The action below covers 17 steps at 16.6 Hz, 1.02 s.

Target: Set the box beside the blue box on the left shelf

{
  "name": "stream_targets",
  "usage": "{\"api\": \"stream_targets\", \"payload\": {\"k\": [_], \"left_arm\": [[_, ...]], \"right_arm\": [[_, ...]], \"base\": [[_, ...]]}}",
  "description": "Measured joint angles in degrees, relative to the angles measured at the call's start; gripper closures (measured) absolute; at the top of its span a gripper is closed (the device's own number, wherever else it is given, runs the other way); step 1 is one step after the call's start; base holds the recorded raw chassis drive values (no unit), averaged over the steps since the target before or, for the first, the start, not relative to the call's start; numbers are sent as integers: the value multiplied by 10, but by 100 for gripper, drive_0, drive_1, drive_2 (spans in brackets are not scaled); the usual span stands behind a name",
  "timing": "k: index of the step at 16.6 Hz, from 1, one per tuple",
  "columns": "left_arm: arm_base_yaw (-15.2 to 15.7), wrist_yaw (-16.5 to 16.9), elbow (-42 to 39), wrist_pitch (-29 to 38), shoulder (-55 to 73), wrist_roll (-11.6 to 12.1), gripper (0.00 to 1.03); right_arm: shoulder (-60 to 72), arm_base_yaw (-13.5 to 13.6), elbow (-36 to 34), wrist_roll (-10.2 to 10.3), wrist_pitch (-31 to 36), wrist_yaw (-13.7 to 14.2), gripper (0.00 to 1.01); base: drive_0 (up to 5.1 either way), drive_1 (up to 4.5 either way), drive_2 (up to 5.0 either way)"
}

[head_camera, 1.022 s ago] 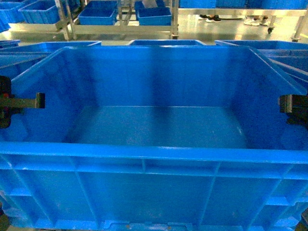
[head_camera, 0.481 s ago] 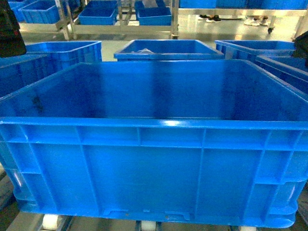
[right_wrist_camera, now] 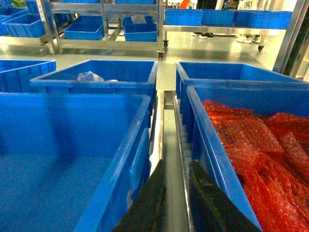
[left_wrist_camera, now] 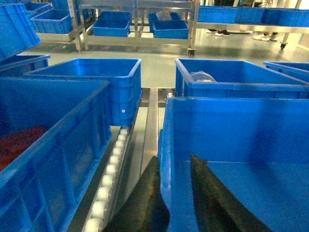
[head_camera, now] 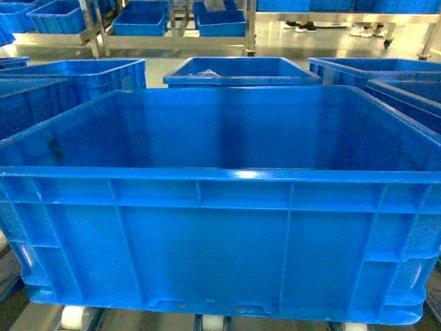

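steel racking with more blue bins runs along the back of the room, and roller conveyor lanes (left_wrist_camera: 108,179) carry rows of blue crates toward the robot. the box (head_camera: 220,227) sits square in front on the rollers, open top up and empty, its long axis running left to right across the head view. a neighbouring blue crate (left_wrist_camera: 48,140) stands just to its left across a narrow metal rail, another crate with red bubble wrap (right_wrist_camera: 256,154) stands just to its right, and a crate behind holds a clear bag (right_wrist_camera: 89,76).

the left gripper (left_wrist_camera: 175,193) is raised clear of the box's left wall, with no wall between its fingers. the right gripper (right_wrist_camera: 176,193) has lifted away from the box's right side, out of the head view.

the box looks set down already, beside the left crate. both arms have already withdrawn up and away from it.
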Motion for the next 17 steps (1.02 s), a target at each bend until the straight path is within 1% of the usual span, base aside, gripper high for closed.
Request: {"api": "stream_targets", "payload": {"k": [1, 2, 3, 4, 7, 8, 9, 10, 11, 17], "left_arm": [[26, 30, -21, -5, -24, 0, 95], [37, 29, -40, -13, -50, 0, 100], [36, 32, -55, -21, -75, 0, 100], [35, 33, -70, -31, -99, 0, 100], [34, 34, -103, -76, -176, 0, 100], [34, 34, -112, -89, -200, 0, 100], [34, 35, -131, -58, -202, 0, 100], [34, 34, -144, -90, -219, 0, 100], [34, 34, -144, -112, -248, 0, 100], [34, 34, -145, -254, -412, 0, 100]], "right_arm": [[-23, -7, -21, -3, -8, -5, 95], [-49, -14, -38, -4, -18, -12, 99], [-76, -45, -52, -4, -26, -45, 100], [-101, -52, -64, -4, -38, -45, 100], [-177, -51, -95, -4, -86, -49, 100], [-185, -51, -114, -4, -55, -49, 100], [-196, -51, -125, -4, -75, -49, 100], [-221, -51, -133, -4, -109, -49, 100], [-256, -51, -133, -4, -124, -50, 100], [-403, -51, -133, -4, -262, -49, 100]], "base": [[0, 0, 0], [0, 0, 0], [0, 0, 0], [0, 0, 0], [0, 0, 0], [0, 0, 0], [0, 0, 0], [0, 0, 0], [0, 0, 0], [0, 0, 0]]}}
